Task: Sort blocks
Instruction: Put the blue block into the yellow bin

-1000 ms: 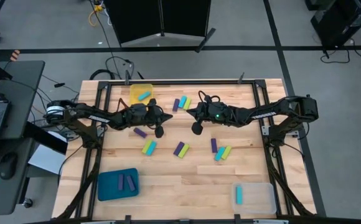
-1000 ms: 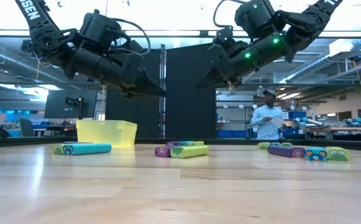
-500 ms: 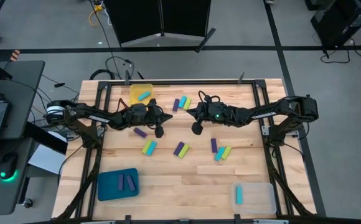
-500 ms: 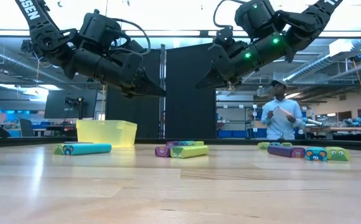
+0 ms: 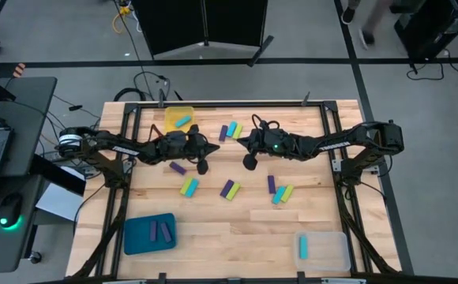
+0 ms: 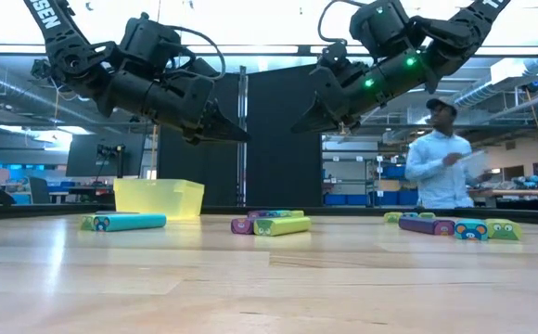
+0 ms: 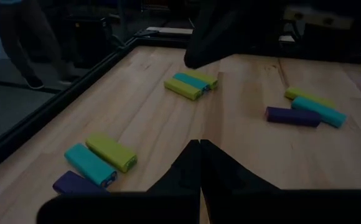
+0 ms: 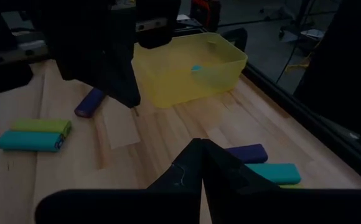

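Note:
Both grippers hover above the table's middle, shut and holding nothing. My left gripper [image 5: 203,166] [image 6: 242,139] [image 7: 199,148] and my right gripper [image 5: 249,164] [image 6: 299,128] [image 8: 200,148] point at each other. Blocks lie flat on the wood in small groups: purple, cyan and green at the far middle [image 5: 230,131], one purple [image 5: 178,167], a green-cyan pair [image 5: 189,186], a purple-green pair [image 5: 229,189], and purple with cyan and green [image 5: 278,189]. In the low view they show as a low row [image 6: 271,223].
A yellow tray [image 5: 178,118] [image 8: 190,74] at the far left holds a cyan block [image 5: 183,121]. A blue tray [image 5: 149,233] at the near left holds purple blocks. A clear tray [image 5: 322,249] at the near right holds a cyan block [image 5: 303,247]. A person [image 6: 441,158] stands beyond the table.
Both arms and all blocks have kept still. The person in the room behind the table has walked toward the right of the low view.

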You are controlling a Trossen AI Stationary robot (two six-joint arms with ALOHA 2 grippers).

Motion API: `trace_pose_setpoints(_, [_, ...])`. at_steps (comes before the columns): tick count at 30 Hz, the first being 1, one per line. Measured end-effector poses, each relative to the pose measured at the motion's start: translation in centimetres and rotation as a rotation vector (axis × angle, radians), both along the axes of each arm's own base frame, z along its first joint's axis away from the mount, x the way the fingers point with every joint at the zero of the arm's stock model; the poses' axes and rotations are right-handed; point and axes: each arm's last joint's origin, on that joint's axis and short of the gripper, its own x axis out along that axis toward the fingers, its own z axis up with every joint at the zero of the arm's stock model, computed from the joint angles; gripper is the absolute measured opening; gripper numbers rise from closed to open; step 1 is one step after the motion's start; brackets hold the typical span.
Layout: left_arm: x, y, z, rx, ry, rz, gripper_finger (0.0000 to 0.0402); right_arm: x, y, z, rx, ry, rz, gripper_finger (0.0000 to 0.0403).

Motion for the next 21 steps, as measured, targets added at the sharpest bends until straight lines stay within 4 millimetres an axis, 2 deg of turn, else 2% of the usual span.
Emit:
trace_pose_setpoints(15, [0.32,0.11,0.15,0.016,0.042,0.004,0.001,-0.34,-0.19,-0.65,0.021,0.071,-0.011,0.0021])
trace_pose_setpoints(21, [0.2,0.25,-0.08,0.043,0.076,0.048,0.001,-0.24,-0.4,-0.42,0.052,0.211,-0.02,0.0021])
